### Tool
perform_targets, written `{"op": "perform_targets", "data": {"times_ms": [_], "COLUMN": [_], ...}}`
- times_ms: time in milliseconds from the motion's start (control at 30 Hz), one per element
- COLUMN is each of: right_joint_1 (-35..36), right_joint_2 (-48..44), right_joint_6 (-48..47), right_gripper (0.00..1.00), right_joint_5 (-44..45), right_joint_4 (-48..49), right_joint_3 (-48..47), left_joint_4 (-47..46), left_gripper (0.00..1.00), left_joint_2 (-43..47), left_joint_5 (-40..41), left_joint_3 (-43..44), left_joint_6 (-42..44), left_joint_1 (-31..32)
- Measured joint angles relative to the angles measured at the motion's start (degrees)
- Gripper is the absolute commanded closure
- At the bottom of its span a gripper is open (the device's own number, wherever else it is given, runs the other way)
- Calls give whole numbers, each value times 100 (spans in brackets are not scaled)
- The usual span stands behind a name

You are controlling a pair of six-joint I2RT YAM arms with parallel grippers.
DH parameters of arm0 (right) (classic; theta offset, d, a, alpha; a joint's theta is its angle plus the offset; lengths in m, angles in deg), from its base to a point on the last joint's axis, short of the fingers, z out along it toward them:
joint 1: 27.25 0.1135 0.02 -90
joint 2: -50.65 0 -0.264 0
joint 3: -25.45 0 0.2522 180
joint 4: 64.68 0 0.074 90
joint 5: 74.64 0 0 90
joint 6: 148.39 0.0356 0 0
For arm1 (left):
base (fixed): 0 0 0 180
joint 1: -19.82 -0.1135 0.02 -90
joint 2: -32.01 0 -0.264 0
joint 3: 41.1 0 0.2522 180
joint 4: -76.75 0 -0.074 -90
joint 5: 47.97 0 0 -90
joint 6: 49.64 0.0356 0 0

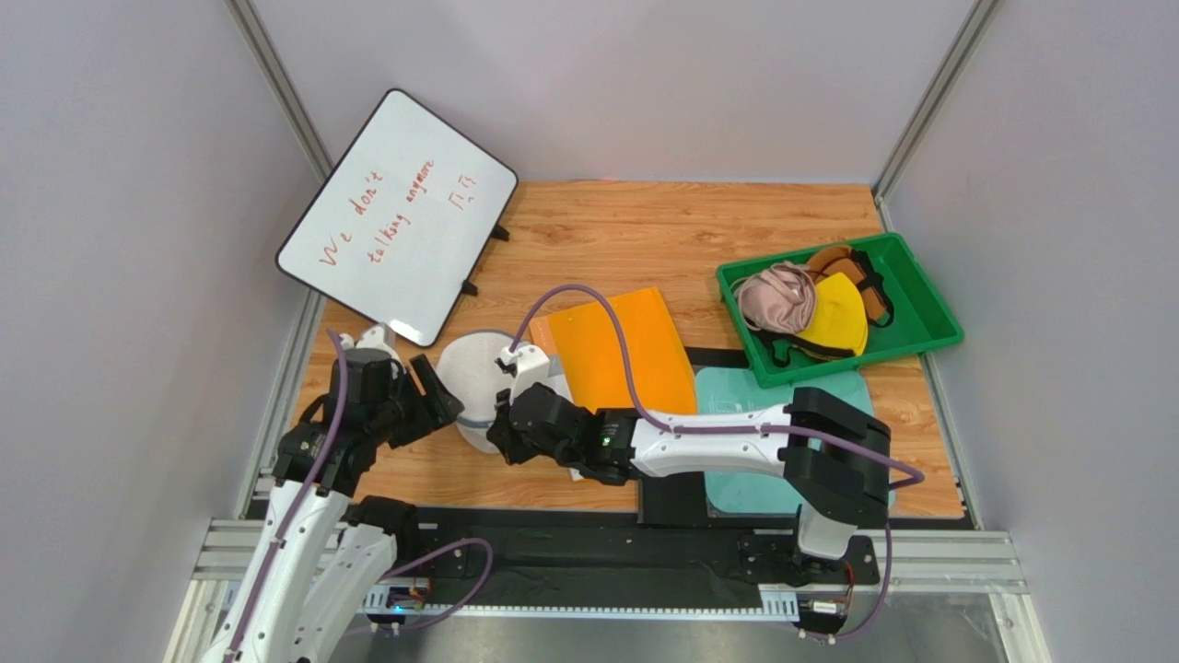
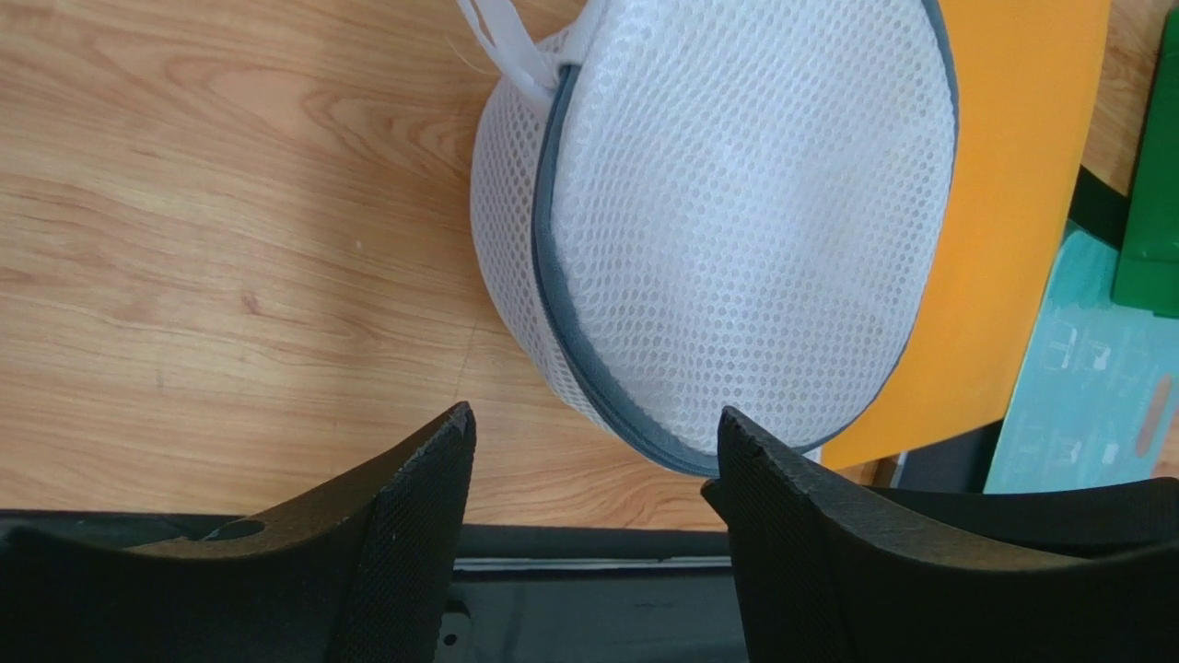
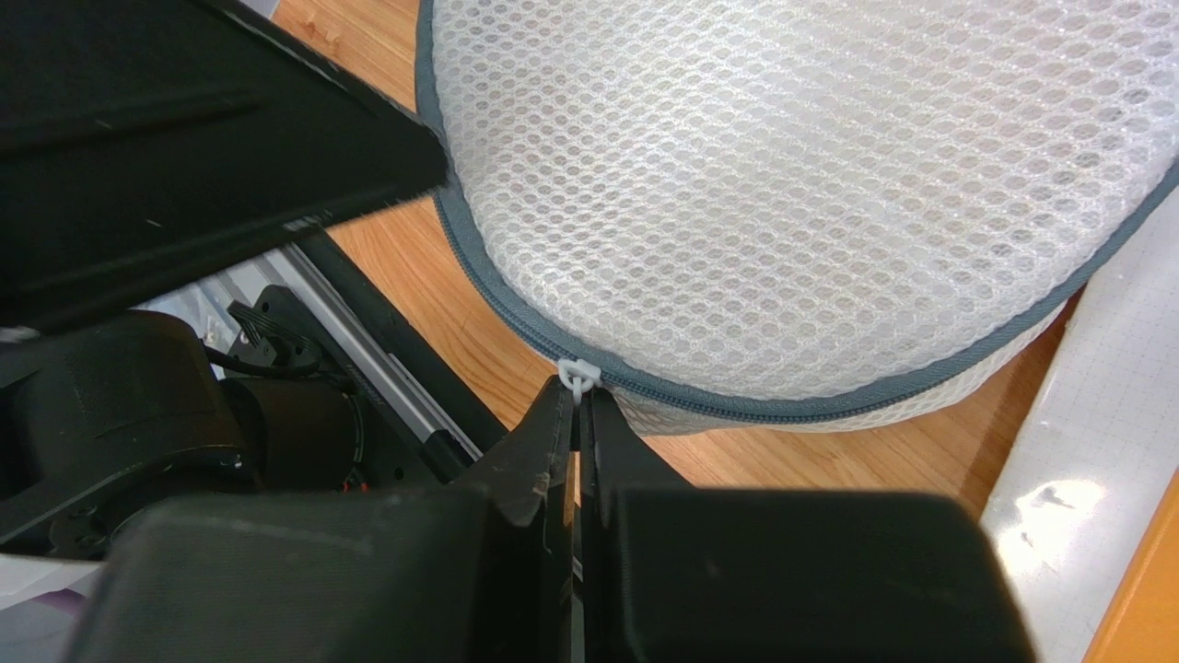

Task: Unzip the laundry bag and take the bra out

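Note:
The laundry bag [image 1: 475,376] is a round white mesh drum with a grey zipper rim [image 3: 775,404], standing on the wooden table left of centre. My right gripper [image 3: 577,394] is shut on the white zipper pull [image 3: 579,373] at the bag's near edge; it also shows in the top view [image 1: 501,431]. My left gripper [image 2: 595,442] is open and empty, just short of the bag [image 2: 747,207], at its left side in the top view [image 1: 429,401]. No ochre bra shows through the mesh.
An orange board [image 1: 623,352] lies right of the bag, a teal mat [image 1: 775,428] beyond it. A green bin [image 1: 925,325] at the back right holds a pink bra [image 1: 775,297], a yellow bra [image 1: 837,315] and a brownish garment [image 1: 830,258]. A whiteboard [image 1: 395,214] leans at the back left.

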Motion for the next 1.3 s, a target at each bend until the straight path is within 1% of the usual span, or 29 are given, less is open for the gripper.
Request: {"op": "perform_targets", "data": {"times_ms": [133, 167, 233, 333, 367, 433, 467, 500, 767, 967, 1300], "right_joint_1": [-7, -7, -7, -7, -7, -7, -7, -7, -31, -37, -122], "right_joint_2": [0, 0, 0, 2, 9, 15, 17, 20, 20, -35, -391], "right_joint_6": [26, 35, 37, 37, 37, 37, 37, 35, 37, 37, 37], "right_gripper": [100, 100, 100, 100, 100, 100, 100, 100, 100, 100, 100], "right_joint_5": [-26, -52, -94, -166, -184, -240, -280, -313, -365, -354, -212], "right_joint_4": [11, 11, 33, 79, 92, 105, 105, 105, 240, 334, 356], "right_joint_3": [-11, -11, -11, -11, -11, -11, -9, -9, 160, 450, 916], "left_joint_4": [-210, -256, -363, -590, -671, -815, -901, -966, -1268, -1488, -1718], "left_gripper": [36, 40, 45, 69, 82, 92, 99, 100, 100, 100, 100], "left_joint_2": [0, -4, -20, -70, -98, -157, -216, -286, -675, -1054, -1259], "left_joint_5": [-225, -273, -356, -435, -455, -468, -483, -511, -551, -741, -1088], "left_joint_3": [-345, -411, -487, -533, -549, -592, -621, -632, -625, -573, -542], "left_joint_6": [-199, -249, -337, -448, -474, -529, -520, -511, -474, -170, 284], "left_joint_1": [28, 42, 76, 118, 129, 140, 140, 140, 153, 175, -9]}}
